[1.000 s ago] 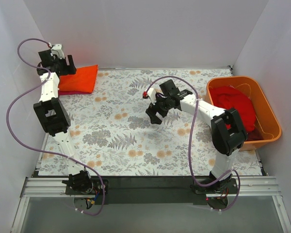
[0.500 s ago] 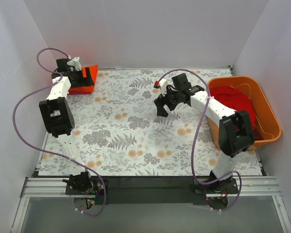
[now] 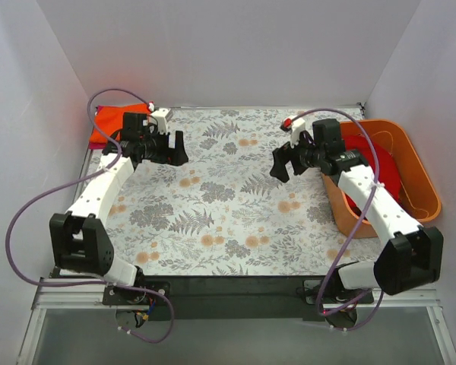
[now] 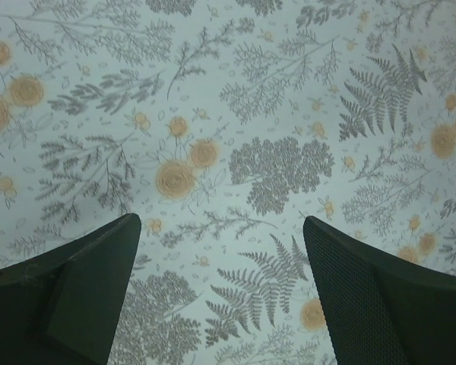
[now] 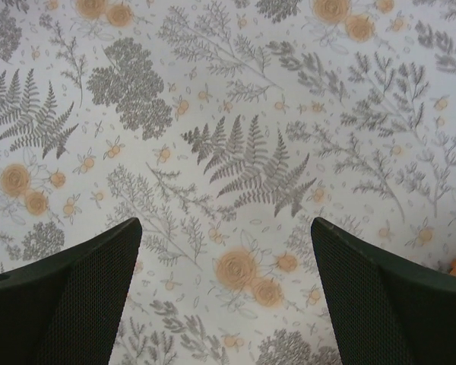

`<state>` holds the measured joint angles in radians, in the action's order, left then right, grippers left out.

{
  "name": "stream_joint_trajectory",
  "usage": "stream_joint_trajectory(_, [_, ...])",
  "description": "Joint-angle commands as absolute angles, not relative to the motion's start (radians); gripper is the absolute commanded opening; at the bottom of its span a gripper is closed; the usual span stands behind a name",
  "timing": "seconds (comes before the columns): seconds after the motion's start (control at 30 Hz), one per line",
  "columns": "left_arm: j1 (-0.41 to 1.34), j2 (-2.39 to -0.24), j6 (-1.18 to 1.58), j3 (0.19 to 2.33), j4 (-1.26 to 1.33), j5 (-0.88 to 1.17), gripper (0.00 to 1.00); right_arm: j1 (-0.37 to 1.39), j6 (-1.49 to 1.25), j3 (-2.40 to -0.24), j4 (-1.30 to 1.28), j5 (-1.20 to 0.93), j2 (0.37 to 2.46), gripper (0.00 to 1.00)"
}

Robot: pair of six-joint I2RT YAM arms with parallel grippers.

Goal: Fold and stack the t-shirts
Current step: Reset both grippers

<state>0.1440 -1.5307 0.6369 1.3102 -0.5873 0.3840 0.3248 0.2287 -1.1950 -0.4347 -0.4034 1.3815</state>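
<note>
Orange t-shirt (image 3: 110,125) sits folded at 10 o'clock, red t-shirt (image 3: 386,176) in the tub (image 3: 380,122) at 2; left gripper (image 3: 176,149) and right gripper (image 3: 278,163) both spread, empty.

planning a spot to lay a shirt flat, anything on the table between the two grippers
Nothing: the top view shows only bare floral tablecloth between the left gripper and the right gripper.

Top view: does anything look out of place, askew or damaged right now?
Nothing stands out. The orange t-shirt lies folded at the far left corner, the red t-shirt sits in the tub, and the left gripper and right gripper hang open, empty.
</note>
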Motion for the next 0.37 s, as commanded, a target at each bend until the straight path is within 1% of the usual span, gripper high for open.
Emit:
stream_joint_trajectory(0.0, [0.184,-1.408,0.687,1.201,-0.603,0.321,0.88,0.322,0.178,-1.089,-0.439,-0.362,1.273,0.98])
stream_joint_trajectory(0.17, [0.224,-1.261,0.707,1.063,-0.614,0.278,0.88,0.321,0.164,-0.924,-0.436,-0.334,1.105,0.99])
stream_joint_trajectory(0.33, [0.227,-1.209,0.722,1.049,-0.624,0.229,0.89,0.321,0.147,-0.868,-0.44,-0.327,1.02,0.98])
